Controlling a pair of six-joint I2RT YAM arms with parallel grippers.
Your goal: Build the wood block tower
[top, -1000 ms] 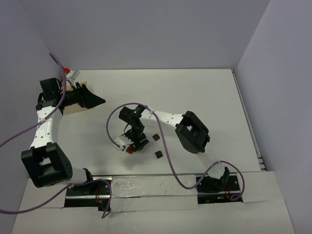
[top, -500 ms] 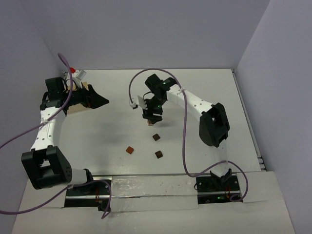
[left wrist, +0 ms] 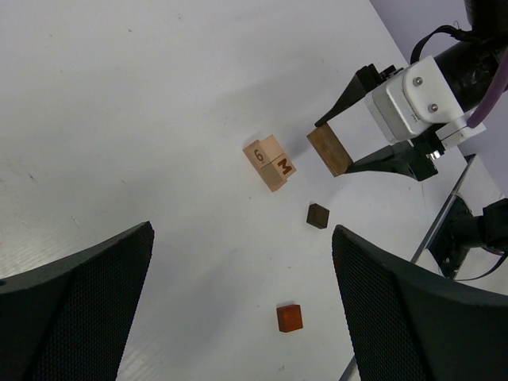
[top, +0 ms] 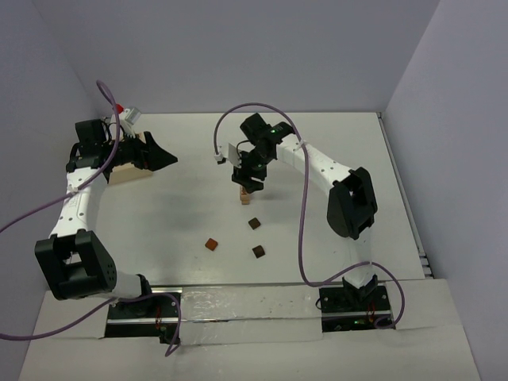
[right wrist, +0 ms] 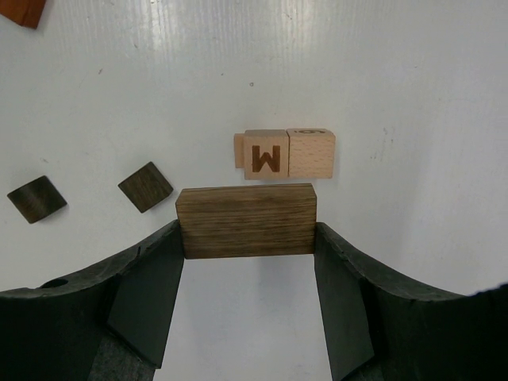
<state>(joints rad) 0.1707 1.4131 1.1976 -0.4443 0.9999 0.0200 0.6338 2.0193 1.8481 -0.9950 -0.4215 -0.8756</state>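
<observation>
Jaws of the right gripper (right wrist: 246, 242) clamp the long dark block (right wrist: 246, 216); the left gripper (left wrist: 242, 309) jaws stand wide, empty.
Just beyond them sit two touching lettered cubes (right wrist: 287, 153); lowered off-centre, the block could scatter them or tip off.

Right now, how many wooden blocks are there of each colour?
Pale blocks: at least 3
Dark brown blocks: 2
Reddish block: 1
Long brown block: 1
Total: at least 7

White table (top: 341, 159): lettered tan blocks (top: 242, 196), two dark blocks (top: 254, 223), reddish block (top: 211, 244), tan board (top: 127, 173).
</observation>
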